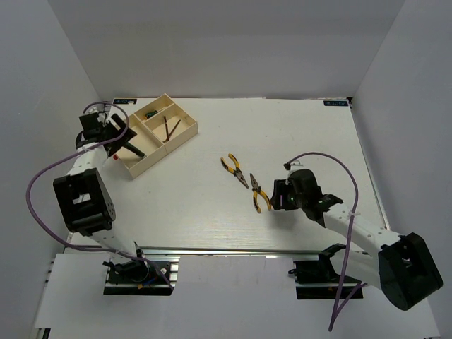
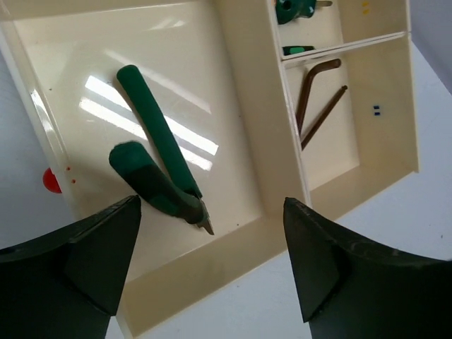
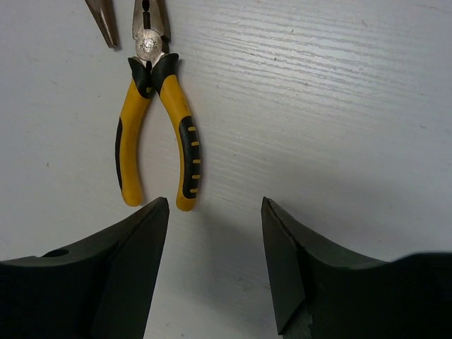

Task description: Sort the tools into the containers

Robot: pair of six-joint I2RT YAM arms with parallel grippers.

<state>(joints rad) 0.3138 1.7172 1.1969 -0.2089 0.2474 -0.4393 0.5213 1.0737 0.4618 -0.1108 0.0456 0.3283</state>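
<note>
Overhead, the left gripper (image 2: 210, 236) hangs above the near end of the cream tray (image 2: 248, 106), which sits at the far-left corner of the white table (image 1: 311, 141). Its fingers (image 2: 99, 258) are spread wide and released, with nothing between them. Just beyond them, the green-handled pliers (image 2: 159, 166) are tipped on edge in the long compartment (image 2: 78, 78). Their handles are splayed apart and their metal nose points toward the tray's near wall.

Across the divider, one small compartment (image 2: 371, 141) holds a dark L-shaped hex key (image 2: 308, 88) and a thin dark rod (image 2: 323, 118), lying close side by side. The other small compartment (image 2: 321, 32) holds a small green piece (image 2: 298, 50). It also holds a second green item (image 2: 293, 7), which the frame edge cuts off. A small red object (image 2: 51, 180) rests on the table just outside the tray's outer wall.

Mid-table, well apart from the tray, two yellow-handled pliers lie near each other. The right gripper (image 3: 214, 212) hovers just beside the nearer pliers (image 3: 157, 134), whose yellow-and-black handles point toward it. One handle end sits just beyond the tip of the gripper's finger (image 3: 134, 261). These fingers are also parted and grasp nothing; the pliers lie outside the gap, off to one side. The farther pliers (image 1: 234, 169) lie flat on the table, and only their nose tip shows in the right wrist view.
</note>
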